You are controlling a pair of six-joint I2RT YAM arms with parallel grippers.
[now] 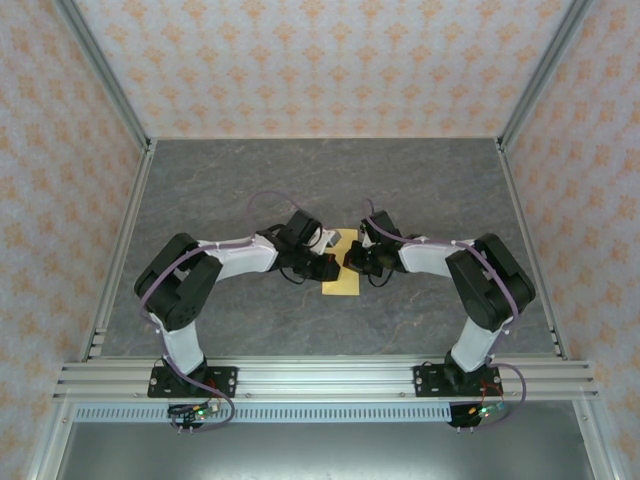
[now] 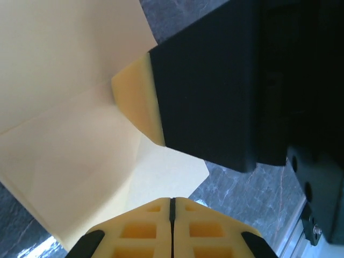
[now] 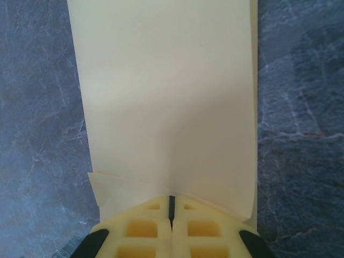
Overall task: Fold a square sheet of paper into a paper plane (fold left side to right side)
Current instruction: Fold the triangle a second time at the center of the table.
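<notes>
Where it lies flat at the middle of the grey marbled table (image 1: 220, 190), the square sheet of paper (image 1: 341, 283) shows as a narrow pale-yellow rectangle, folded over itself, with a lower layer's edge peeking out at one end. The left gripper (image 1: 330, 266) and right gripper (image 1: 351, 261) meet over the sheet, nearly touching, and cover its middle. Both sets of jaws are pressed together, the right set most likely gripping the paper. Their tips are over the paper; contact cannot be confirmed.
</notes>
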